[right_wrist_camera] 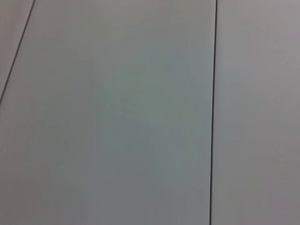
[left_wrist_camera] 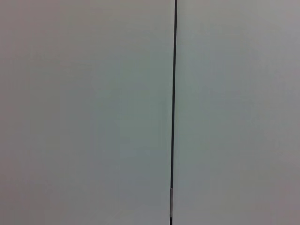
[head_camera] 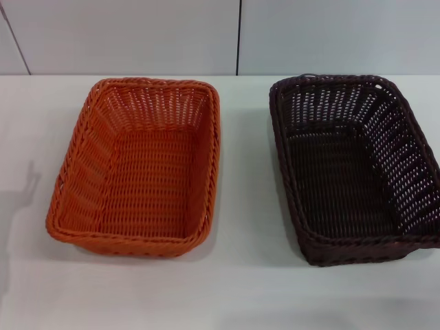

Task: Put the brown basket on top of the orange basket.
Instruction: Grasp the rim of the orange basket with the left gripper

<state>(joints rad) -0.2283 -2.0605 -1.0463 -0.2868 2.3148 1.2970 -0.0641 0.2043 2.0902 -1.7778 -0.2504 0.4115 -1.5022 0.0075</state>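
The orange basket stands upright on the white table, left of centre in the head view, and it holds nothing. To its right sits the brown basket, nearly black, also upright and holding nothing, its right side cut by the picture's edge. A strip of bare table separates the two. Neither gripper nor arm appears in any view. Both wrist views show only pale wall panels with thin dark seams.
The white table runs to a pale panelled wall at the back. A faint shadow falls on the table at the far left.
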